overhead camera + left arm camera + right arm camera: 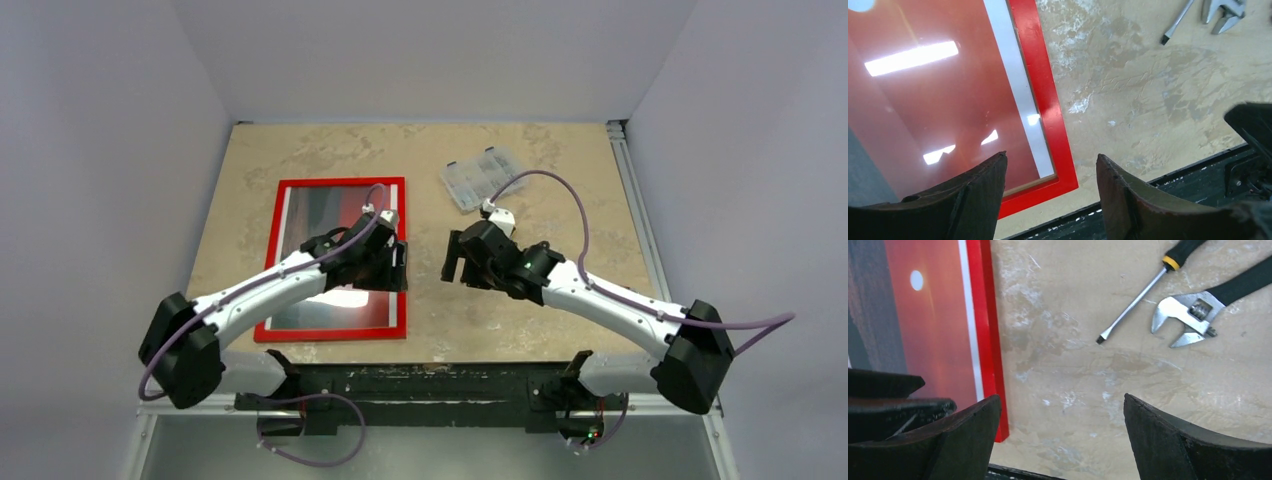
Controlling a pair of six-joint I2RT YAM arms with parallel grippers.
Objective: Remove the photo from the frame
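- Tan, stone-patterned table [500,320]: bearing everything, with both arms reaching in from the near edge.
- Frame [340,183]: thin and bright red, lying flat and face-up on the table's left half, all 4 sides closed.
- Photo [320,215]: seated inside the frame, not yet out. Red-orange sky, small white sun, dark band of land, white strip along the right edge, ceiling-light glare across a glossy face.
- Left gripper [1050,160]: spread wide and holding nothing, poised at the frame's near right corner, 1 finger either side of the red rail. Still well above it.
- Right gripper [1060,402]: even wider and empty, over bare table just right of the frame.
- Step in hand, judging by this: the approach, before any grasp. Next, probably pinching that rail and lifting or turning the frame to reach its back.
- Clear parts box [482,177] towards the far side.
- Wrench [1188,315] and screwdriver [1138,300] on bare table, well apart from the frame.
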